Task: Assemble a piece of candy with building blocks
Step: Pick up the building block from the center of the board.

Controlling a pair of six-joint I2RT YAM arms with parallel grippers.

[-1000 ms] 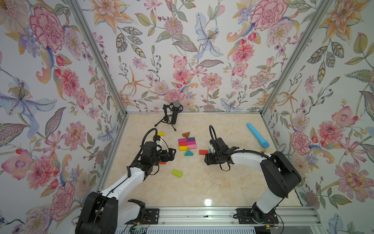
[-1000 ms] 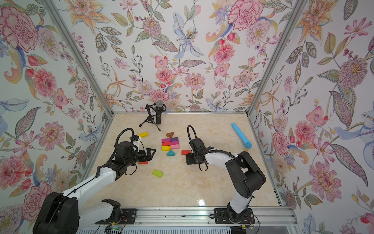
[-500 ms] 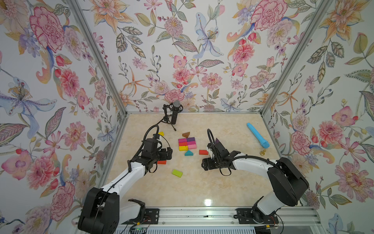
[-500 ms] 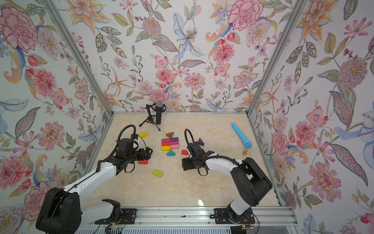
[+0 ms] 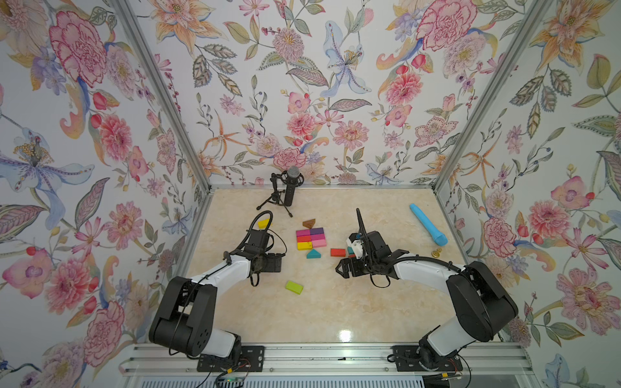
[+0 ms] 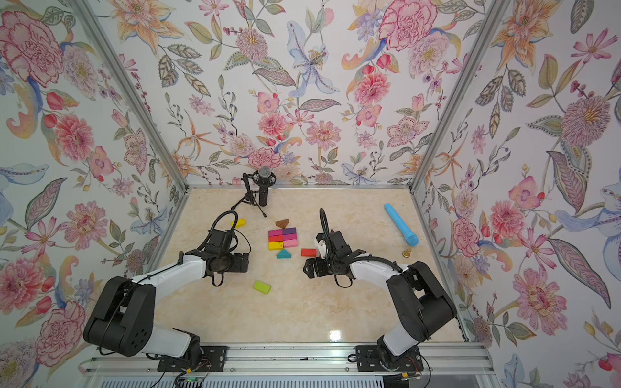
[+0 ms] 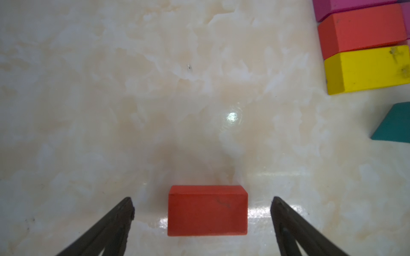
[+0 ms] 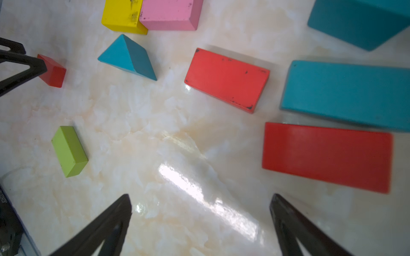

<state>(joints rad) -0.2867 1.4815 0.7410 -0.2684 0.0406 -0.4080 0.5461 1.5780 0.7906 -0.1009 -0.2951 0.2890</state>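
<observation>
The marble surface [image 5: 322, 312] carries everything. The left tool [image 7: 202, 203] is released, a red brick [image 7: 207, 210] lying between its fingers and touching neither. The right tool [image 8: 199, 199] is released, spread wide over bare surface. The 6-brick cluster [image 5: 311, 238] lies mid-surface, with a second red brick [image 5: 337, 252] at its 4 o'clock, a green brick [image 5: 294, 287] farther out at 7, a teal triangle [image 5: 313, 254] just beside at 6 and a brown triangle [image 5: 308, 223] at 12.

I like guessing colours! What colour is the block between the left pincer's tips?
The block is red, clearest in the left wrist view.
</observation>
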